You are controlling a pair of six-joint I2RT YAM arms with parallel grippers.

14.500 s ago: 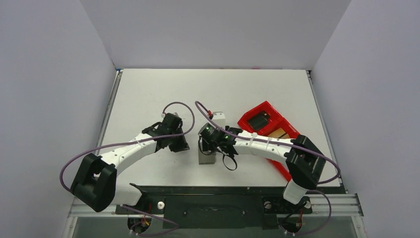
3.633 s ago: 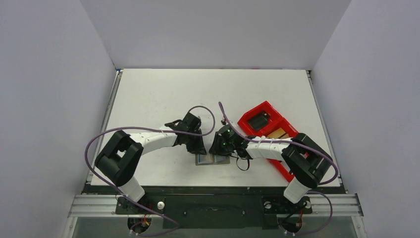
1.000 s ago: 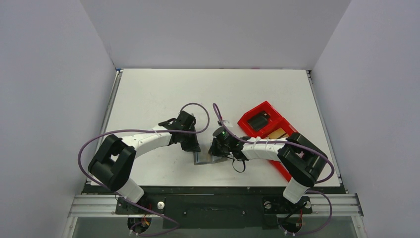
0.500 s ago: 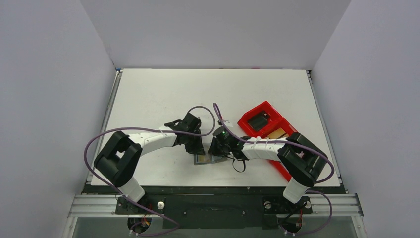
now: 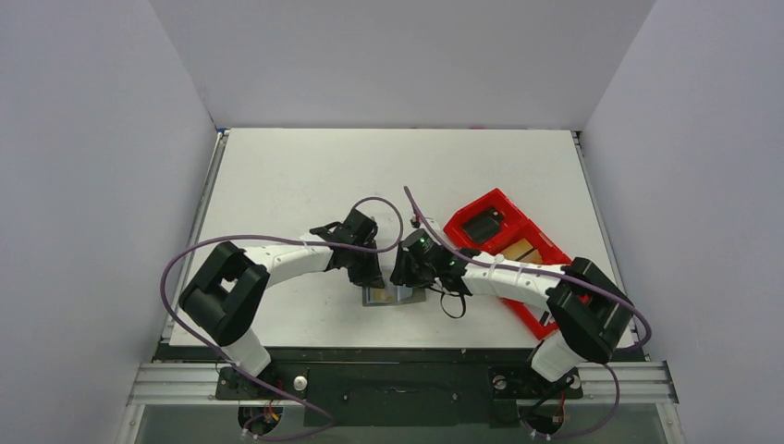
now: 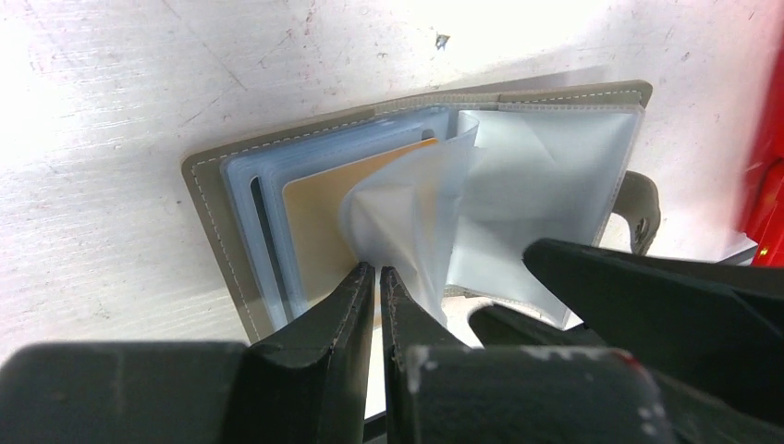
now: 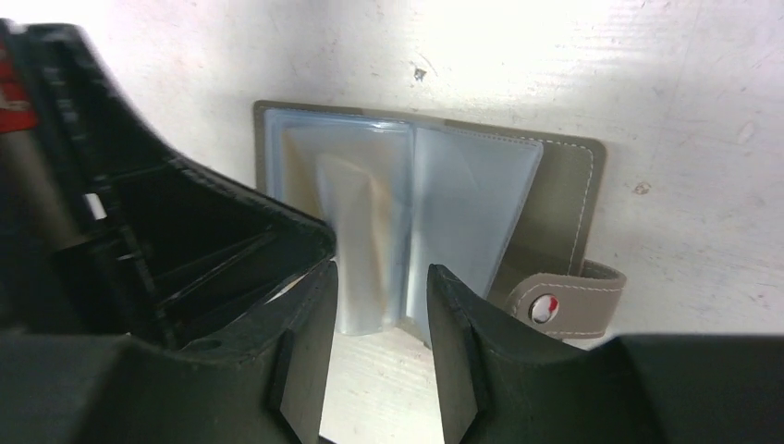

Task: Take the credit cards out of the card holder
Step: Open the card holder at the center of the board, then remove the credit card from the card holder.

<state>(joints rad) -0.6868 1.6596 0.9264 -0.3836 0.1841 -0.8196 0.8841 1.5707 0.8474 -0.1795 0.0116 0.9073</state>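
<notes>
The card holder point(image 5: 392, 297) is lying open and flat on the bench point(image 5: 277, 176), at about 6 o'clock from the bench's middle, its tab point(image 7: 569, 301) sticking out at one side. The opening step is looking done; the emptying is not.

One tan credit card point(image 6: 319, 208) is still sitting inside a pocket of the holder's half nearer the left arm, and no card is showing loose on the bench. A tan flat thing point(image 5: 520, 248) is lying in the red tray point(image 5: 455, 226), at 2 o'clock from the holder (too small to tell whether it is a card).

The left gripper point(image 6: 374, 276) is coming in from the holder's 10 o'clock with its fingers pressed together, seemingly pinching the edge of a clear sleeve point(image 6: 398, 208) that is standing up crumpled from the spine. The right gripper point(image 7: 381, 277), at the holder's 1 o'clock, is hanging with its fingers apart on either side of that sleeve's edge, gripping nothing.

By my reading, at least the visible card is still needing to be drawn out.
</notes>
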